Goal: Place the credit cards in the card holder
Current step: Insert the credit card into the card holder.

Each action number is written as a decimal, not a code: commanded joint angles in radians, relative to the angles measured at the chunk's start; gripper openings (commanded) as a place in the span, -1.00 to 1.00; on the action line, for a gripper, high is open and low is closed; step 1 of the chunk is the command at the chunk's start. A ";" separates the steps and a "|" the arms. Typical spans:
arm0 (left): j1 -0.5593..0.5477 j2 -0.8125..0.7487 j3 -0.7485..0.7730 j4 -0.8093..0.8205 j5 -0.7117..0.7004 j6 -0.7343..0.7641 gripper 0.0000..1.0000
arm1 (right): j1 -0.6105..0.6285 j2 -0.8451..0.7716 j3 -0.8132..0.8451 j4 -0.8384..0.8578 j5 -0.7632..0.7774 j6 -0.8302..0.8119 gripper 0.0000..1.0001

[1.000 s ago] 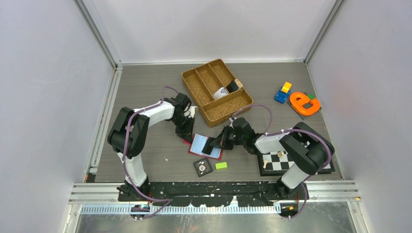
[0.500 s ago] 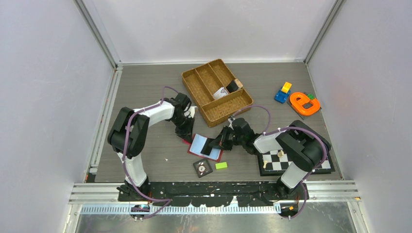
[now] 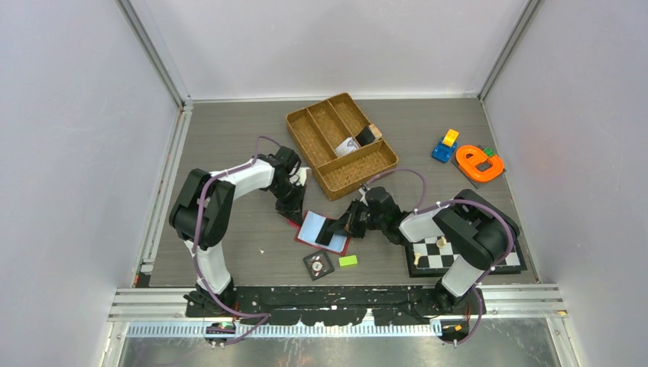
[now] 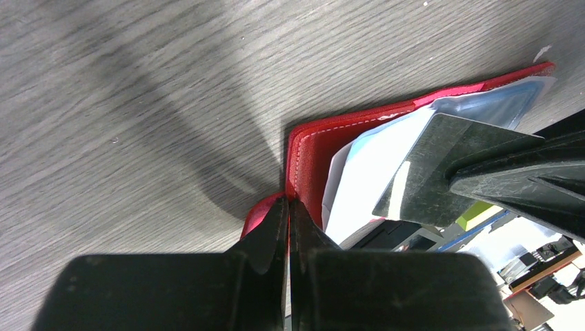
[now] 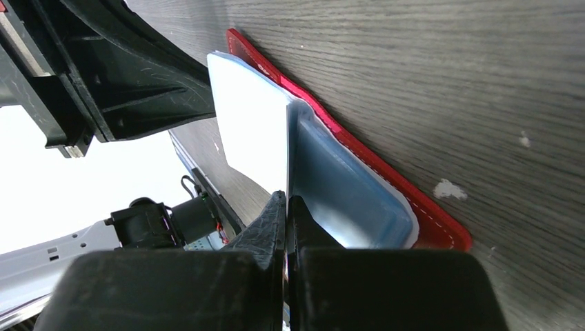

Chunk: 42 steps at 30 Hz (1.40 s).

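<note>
**Left gripper (image 4: 288, 203) pins card holder (image 4: 310, 148), right gripper (image 5: 286, 200) feeds credit card (image 4: 441, 165)**

Left gripper: jaws clenched on the red edge flap of the card holder, lower middle of the left wrist view. I read this as an anchor hold, so the wallet lies open and doesn't slide while the other arm works.

Right gripper: also clenched, pinching one thin edge of a credit card at bottom centre of the right wrist view. The card stands tilted on edge over the open holder, far edge down at the grey-blue inner pocket. Pinching the back edge leaves the leading edge free to slide in. I can't tell whether that edge is inside the slot yet.

In the top view the card holder lies open just below centre of frame, flat on the table (image 3: 229, 138). The left gripper touches its upper left corner and the right gripper is over its right side, arms facing each other across it. Green block (image 3: 348, 261) and black tile (image 3: 319, 264) sit just below the holder, apart from both grippers.

My judgement: insertion under way, not finished.
</note>
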<state>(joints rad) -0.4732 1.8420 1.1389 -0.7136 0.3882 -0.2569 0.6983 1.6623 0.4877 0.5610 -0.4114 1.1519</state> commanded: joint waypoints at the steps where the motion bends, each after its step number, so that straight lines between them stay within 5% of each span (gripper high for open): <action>1: -0.010 0.031 -0.002 -0.020 -0.026 0.011 -1.00 | 0.003 -0.019 -0.016 0.042 0.006 0.025 -0.99; 13: -0.010 0.030 -0.001 -0.019 -0.021 0.008 -1.00 | 0.006 0.063 -0.021 0.158 -0.027 0.060 -0.99; 42: -0.010 0.031 0.002 -0.022 -0.015 0.010 -1.00 | 0.005 0.122 0.013 0.105 -0.051 0.043 -0.99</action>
<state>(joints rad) -0.4732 1.8423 1.1404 -0.7158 0.3889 -0.2573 0.6979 1.7550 0.4831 0.6788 -0.4606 1.2098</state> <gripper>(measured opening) 0.009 0.027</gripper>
